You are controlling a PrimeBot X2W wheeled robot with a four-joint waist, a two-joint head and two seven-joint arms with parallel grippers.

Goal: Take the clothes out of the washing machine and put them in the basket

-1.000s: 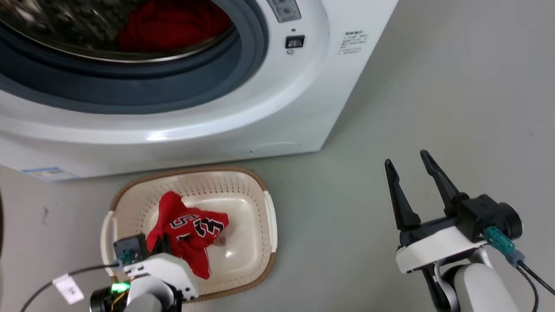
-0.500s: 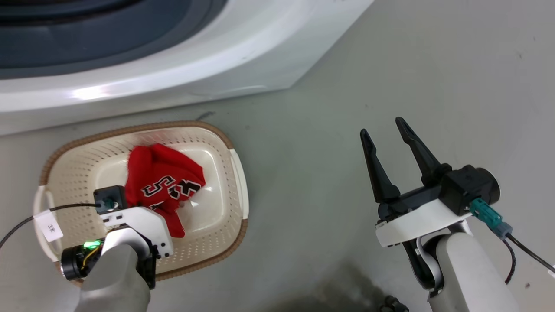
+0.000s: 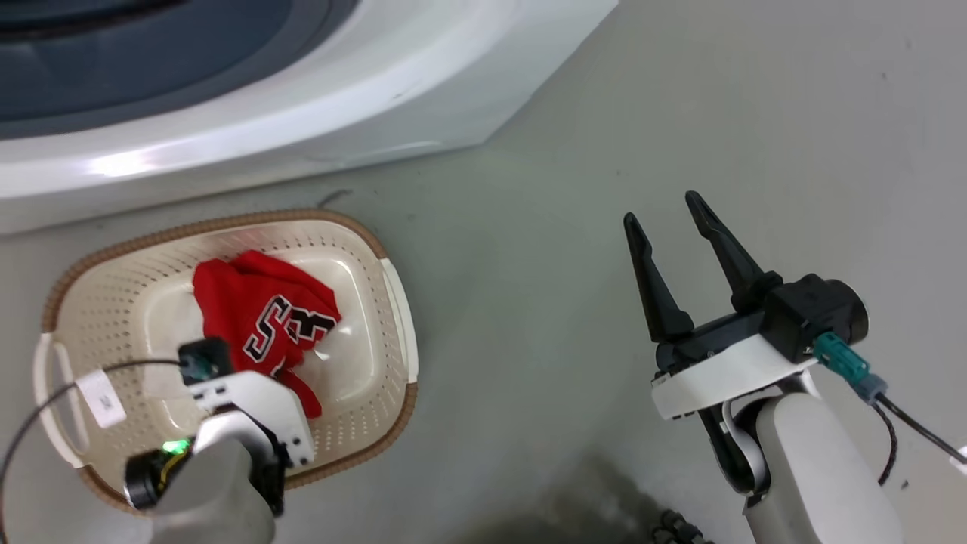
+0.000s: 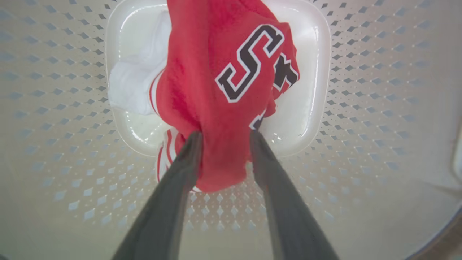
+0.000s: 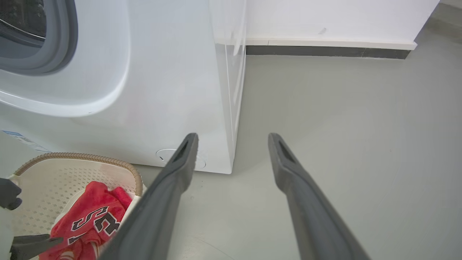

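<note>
Red jersey at the head view's lower left lies inside the cream basket below the washing machine, a fold released by the left pincer, while the right pincer hovers spread over floor.

**Open floor on the right, crowded basket on the left**

In the head view, bare grey floor fills the middle and upper right, between the basket and the spread-fingered right gripper. The washing machine blocks the upper left. In the left wrist view, the red garment, released by the left gripper, covers the basket's centre; perforated walls close in all round.
</note>
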